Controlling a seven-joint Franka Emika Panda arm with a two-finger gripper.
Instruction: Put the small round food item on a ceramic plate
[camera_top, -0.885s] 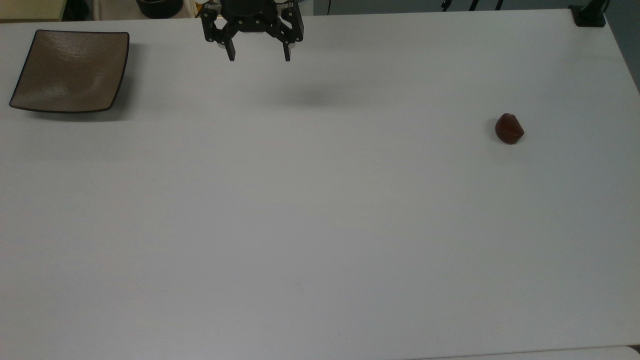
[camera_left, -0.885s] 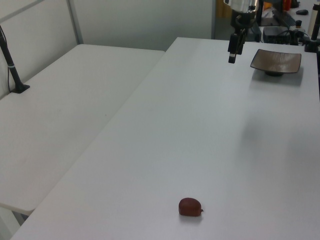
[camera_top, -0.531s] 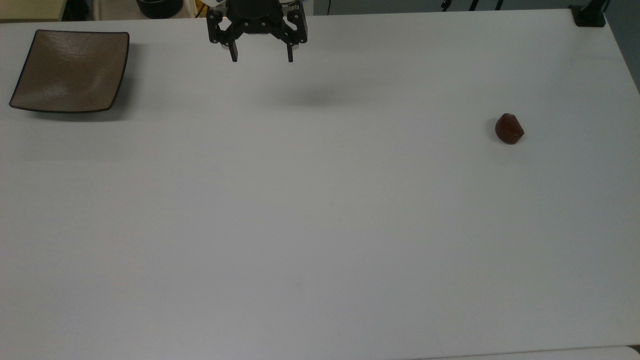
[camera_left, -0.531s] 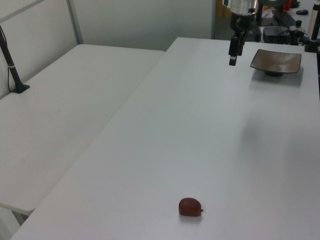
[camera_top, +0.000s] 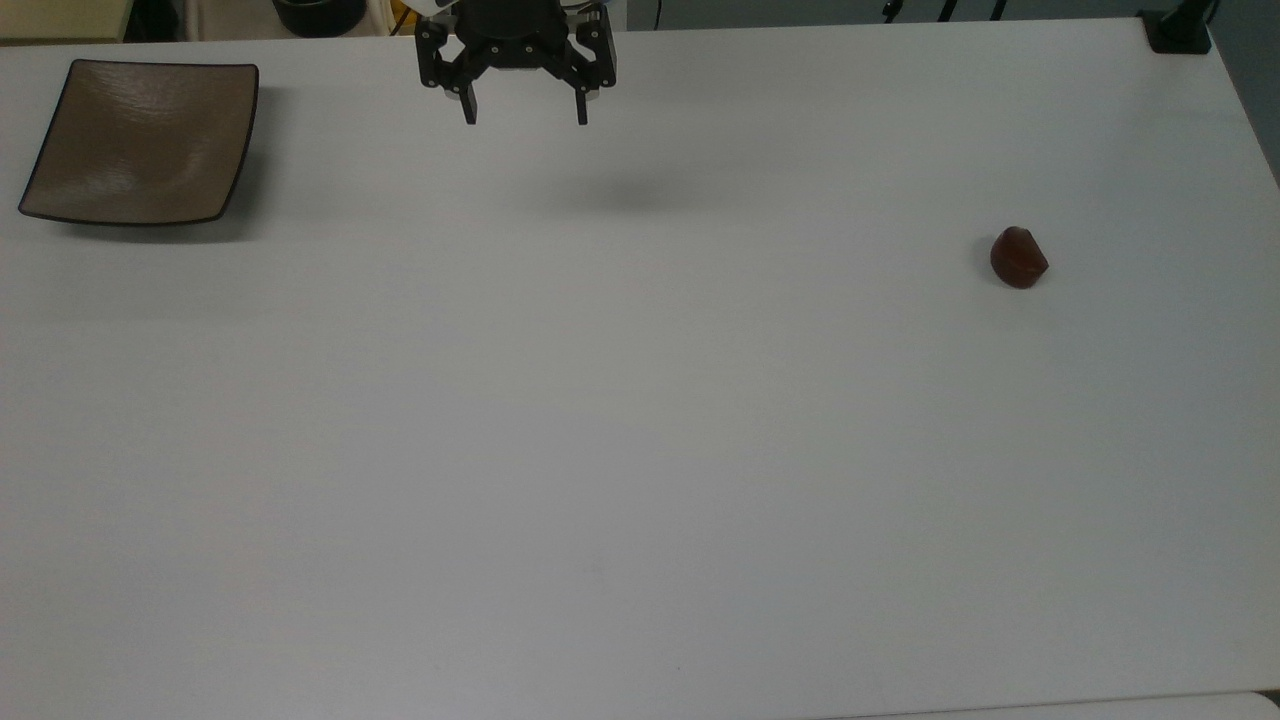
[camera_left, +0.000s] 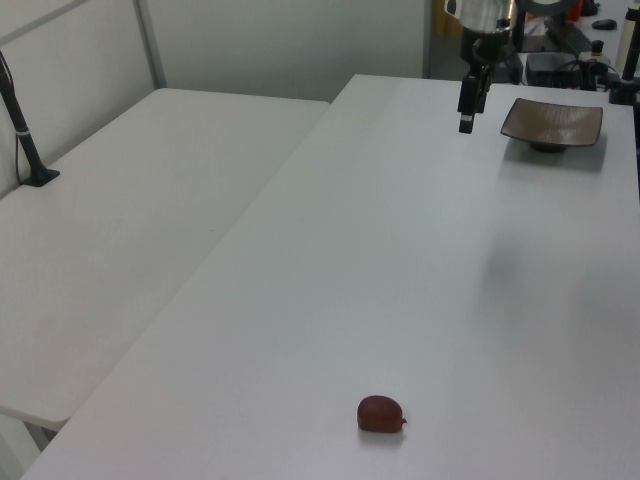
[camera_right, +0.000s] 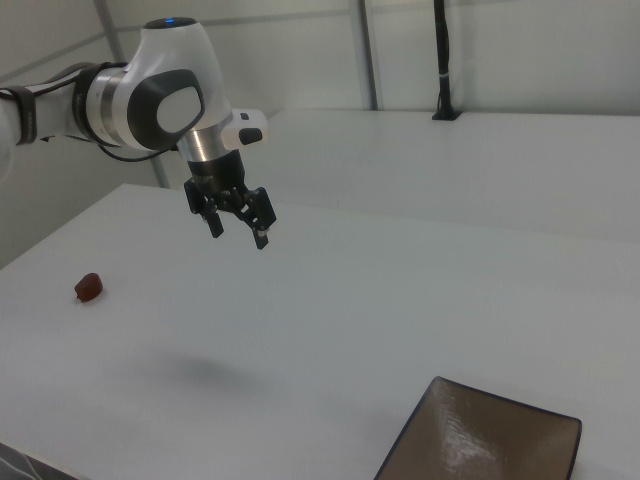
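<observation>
We see tool (camera_top: 524, 118) spread, empty, above counter (camera_top: 640, 420) far edge; food item (camera_top: 1018, 257) near right edge; plate (camera_top: 140, 140) far-left corner in top view.

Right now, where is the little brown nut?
The nut sits alone on the white table, far to the top view's right, a long way from the plate and the open gripper.

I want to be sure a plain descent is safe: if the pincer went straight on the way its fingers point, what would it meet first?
The open pincer points down, so it would most likely meet bare white table about where its shadow lies. The food item and the plate lie well off to either side in the top view.
</observation>
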